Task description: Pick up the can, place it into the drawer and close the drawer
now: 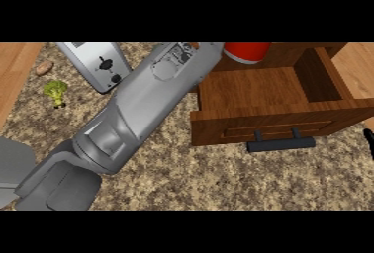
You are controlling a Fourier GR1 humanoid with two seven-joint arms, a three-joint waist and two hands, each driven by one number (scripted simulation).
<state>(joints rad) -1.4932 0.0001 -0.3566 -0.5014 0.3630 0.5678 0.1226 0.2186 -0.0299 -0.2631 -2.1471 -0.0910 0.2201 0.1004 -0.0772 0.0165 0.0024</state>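
1. The drawer [270, 94] stands open at the worktop's right side, its wooden floor bare; a dark handle [281, 144] sticks out from its front panel.
2. The can [247, 51], red, shows at the drawer's far left corner, at the view's top edge, cut off there. I cannot tell whether it is above the drawer or touching its rim.
3. The left forearm [139, 113] runs from the near left corner across the worktop up to the can. Its hand is hidden at the top edge, so I cannot tell whether it holds anything.
4. Only a dark sliver shows at the right edge [369, 143], likely the right hand; its state is unclear.
5. A toaster [99, 64] lies at the far left, with broccoli [55, 92] near the left edge.
6. The worktop [219, 173] is speckled stone, with open room in front of the drawer.
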